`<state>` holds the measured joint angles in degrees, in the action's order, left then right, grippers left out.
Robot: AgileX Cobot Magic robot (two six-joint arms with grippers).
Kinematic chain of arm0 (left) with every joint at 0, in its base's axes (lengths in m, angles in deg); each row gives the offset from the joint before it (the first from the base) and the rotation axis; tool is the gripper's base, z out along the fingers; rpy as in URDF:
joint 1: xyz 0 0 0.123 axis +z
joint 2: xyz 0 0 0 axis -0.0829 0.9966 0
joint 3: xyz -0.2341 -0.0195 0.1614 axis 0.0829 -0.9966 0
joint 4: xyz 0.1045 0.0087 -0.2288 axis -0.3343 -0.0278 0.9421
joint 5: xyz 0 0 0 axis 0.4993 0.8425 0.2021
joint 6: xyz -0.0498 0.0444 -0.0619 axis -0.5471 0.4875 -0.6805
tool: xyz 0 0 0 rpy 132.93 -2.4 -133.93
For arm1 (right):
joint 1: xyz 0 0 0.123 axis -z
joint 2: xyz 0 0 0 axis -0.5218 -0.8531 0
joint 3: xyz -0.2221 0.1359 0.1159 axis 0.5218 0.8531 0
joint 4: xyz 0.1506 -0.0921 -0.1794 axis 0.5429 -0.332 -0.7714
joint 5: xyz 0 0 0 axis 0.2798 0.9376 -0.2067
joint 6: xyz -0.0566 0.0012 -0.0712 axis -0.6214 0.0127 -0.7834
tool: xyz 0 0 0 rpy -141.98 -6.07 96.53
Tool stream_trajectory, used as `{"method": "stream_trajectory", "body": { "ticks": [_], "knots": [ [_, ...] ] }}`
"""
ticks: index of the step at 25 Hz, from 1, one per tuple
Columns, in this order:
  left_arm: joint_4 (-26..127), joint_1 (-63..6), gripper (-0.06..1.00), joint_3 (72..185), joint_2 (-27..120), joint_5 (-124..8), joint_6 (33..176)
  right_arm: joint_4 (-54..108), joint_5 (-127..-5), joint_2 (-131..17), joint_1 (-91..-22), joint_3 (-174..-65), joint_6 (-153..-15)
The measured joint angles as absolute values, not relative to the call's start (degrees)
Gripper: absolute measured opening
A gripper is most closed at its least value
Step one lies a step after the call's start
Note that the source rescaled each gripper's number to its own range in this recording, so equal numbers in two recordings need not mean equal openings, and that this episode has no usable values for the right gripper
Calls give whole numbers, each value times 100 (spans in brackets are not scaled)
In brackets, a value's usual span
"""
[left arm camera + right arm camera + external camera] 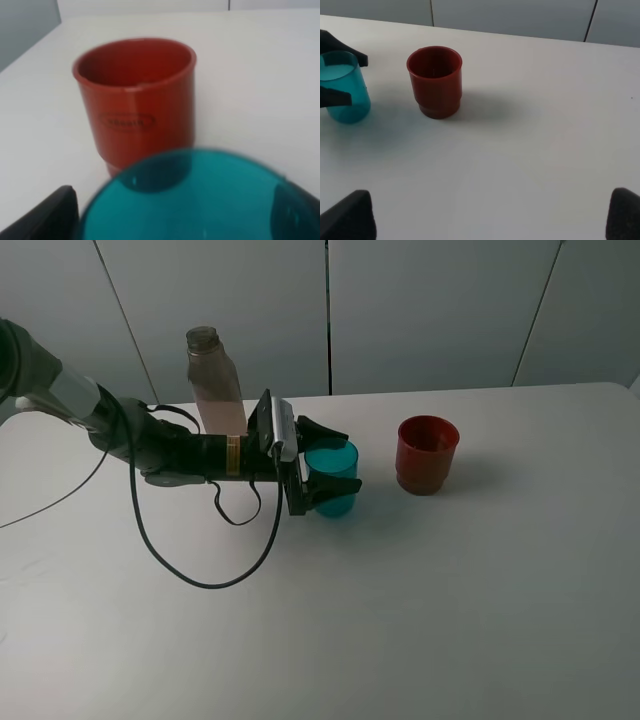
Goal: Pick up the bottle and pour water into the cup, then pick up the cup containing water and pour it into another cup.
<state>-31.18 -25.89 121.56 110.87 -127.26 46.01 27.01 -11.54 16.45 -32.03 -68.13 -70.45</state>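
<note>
The left gripper (pixel 334 464) stands spread wide, one finger on each side of the translucent teal plastic tumbler (pixel 331 478), with no grip applied. The tumbler stands upright on the white table (pixel 480 580). Relative to the tumbler, the opaque dark red plastic cup (pixel 427 454) stands nearby on the far side from the arm; the tall, slim, smoky clear plastic bottle (pixel 214 379) stands behind the arm. The right gripper (pixel 490 220) is released and holds nothing. Risk: uneven finger closure may tip the tumbler. An excessive clamp may deform its walls and spill the contents.
</note>
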Motion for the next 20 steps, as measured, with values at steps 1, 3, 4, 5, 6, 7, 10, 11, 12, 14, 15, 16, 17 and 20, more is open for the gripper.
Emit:
{"method": "stream_trajectory", "body": {
  "ticks": [1, 3, 4, 5, 6, 7, 10, 11, 12, 14, 15, 16, 17, 20],
  "knots": [
    [-3166, -2589, 99, 12156, 10996, -12644, 4496, 2701, -1154, 1645, -3203, -6813, -7045],
    [-3212, -2589, 99, 12156, 10858, -12554, 4291, 2701, -1154, 1645, -3203, -6813, -7045],
    [-3227, -2589, 99, 12145, 10796, -12516, 4216, 2701, -1154, 1645, -3203, -6813, -7045],
    [-3259, -2589, 99, 12136, 10734, -12500, 4189, 2701, -1154, 1645, -3203, -6813, -7045],
    [-3286, -2589, 99, 12107, 10685, -12488, 4131, 2701, -1154, 1645, -3203, -6813, -7045],
    [-3312, -2589, 99, 12083, 10627, -12488, 4076, 2701, -1154, 1645, -3203, -6813, -7045],
    [-3531, -2589, 99, 12036, 10474, -12455, 3739, 2701, -1154, 1645, -3203, -6813, -7045],
    [-3584, -2589, 99, 12036, 10418, -12442, 3605, 2701, -1154, 1645, -3203, -6813, -7045],
    [-3628, -2589, 99, 12036, 10343, -12426, 3491, 2701, -1154, 1645, -3203, -6813, -7045],
    [-3695, -2589, 99, 12036, 10188, -12357, 3345, 2701, -1154, 1645, -3203, -6813, -7045],
    [-3710, -2589, 99, 12036, 10080, -12283, 3296, 2701, -1154, 1645, -3203, -6813, -7045],
    [-3710, -2589, 99, 12036, 9959, -12182, 3267, 2701, -1154, 1645, -3203, -6813, -7045],
    [-3718, -2600, 99, 12036, 9851, -12072, 3242, 2701, -1154, 1645, -3203, -6813, -7045],
    [-3718, -2692, 99, 12027, 9427, -11525, 3121, 2701, -1154, 1645, -3203, -6813, -7045]
  ]
}}
